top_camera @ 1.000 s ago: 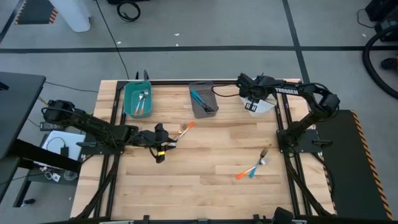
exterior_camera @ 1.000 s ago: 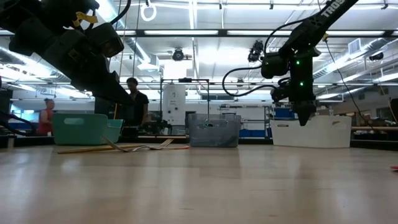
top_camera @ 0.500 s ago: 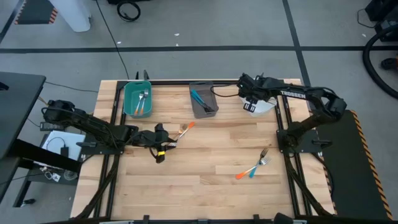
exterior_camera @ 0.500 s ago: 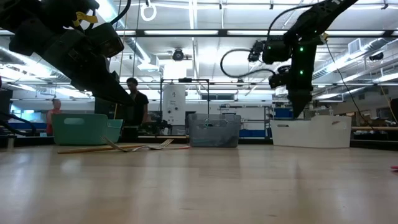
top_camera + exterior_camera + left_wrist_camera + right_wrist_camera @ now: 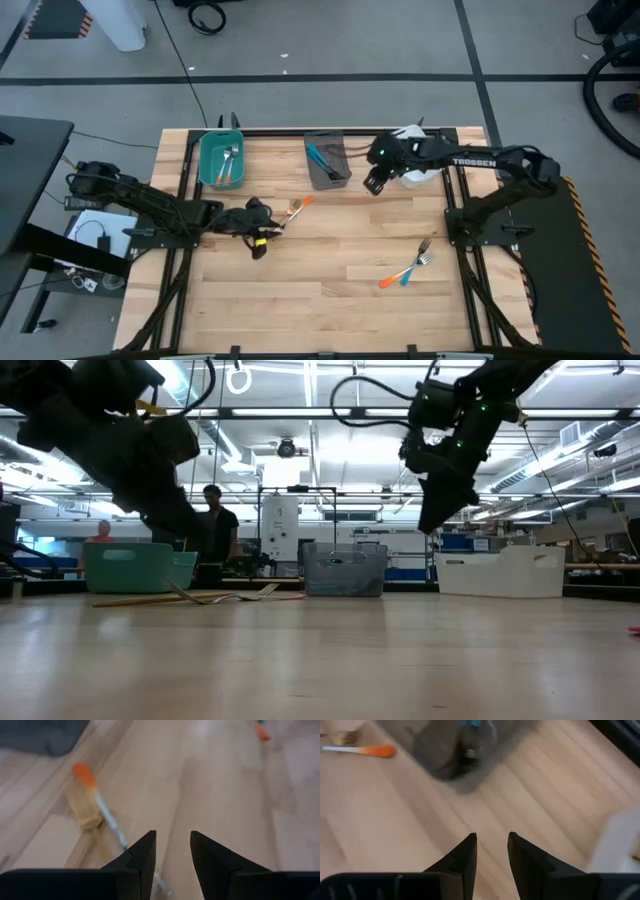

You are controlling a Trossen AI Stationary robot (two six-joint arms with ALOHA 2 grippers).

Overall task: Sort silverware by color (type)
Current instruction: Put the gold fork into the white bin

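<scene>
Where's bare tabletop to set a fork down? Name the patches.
Free: the broad front stretch between the left gripper and the orange and blue forks; also the centre, below the grey bin. Crowded: the back edge with the teal bin, grey bin, right gripper and white bin; and around the orange-handled fork by the left gripper.

1. The orange-handled fork (image 5: 102, 810) is blurred in the left wrist view — its tines run out of sight behind the left gripper (image 5: 172, 852) fingers.
2. The grey bin (image 5: 465, 750) is smeared and cut off at the picture's edge.
3. Forks inside the teal bin (image 5: 205, 160) — small, but I can count two.
</scene>
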